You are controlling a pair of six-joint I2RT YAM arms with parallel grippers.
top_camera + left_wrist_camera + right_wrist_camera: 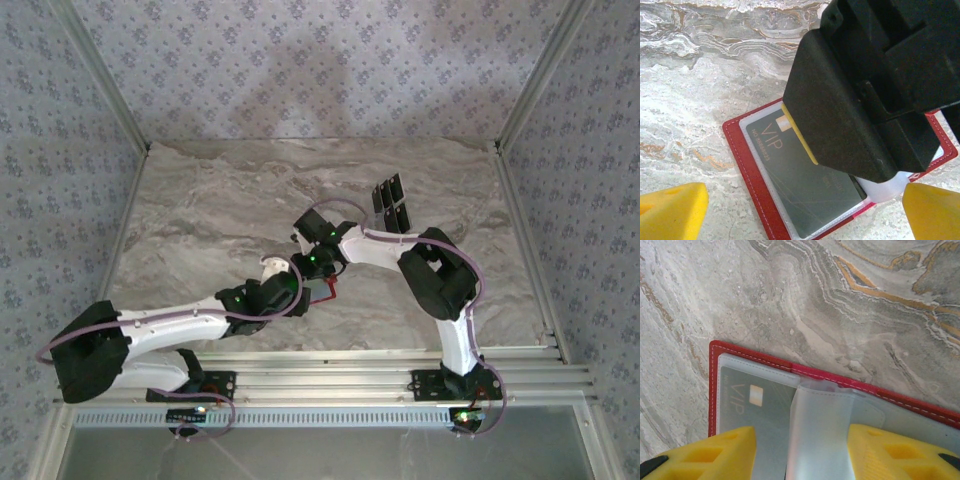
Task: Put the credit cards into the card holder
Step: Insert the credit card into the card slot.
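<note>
The card holder [322,291] lies open on the tabletop [200,200] between the two wrists, at about 6 o'clock from the tabletop's centre in the top view. One card [790,175] marked VIP already sits in a clear pocket; in the left wrist view its long axis runs from 11 to 5 o'clock. The right end effector [802,450] stands directly over the holder, fingers partly apart and straddling a raised clear pocket leaf [820,430]; no clamping is evident. The left end effector [802,212] is fully apart, holding nothing. The remaining credit cards [390,203] lie at 1 o'clock from the holder, long axes roughly 12 to 6, nearer the right arm
</note>
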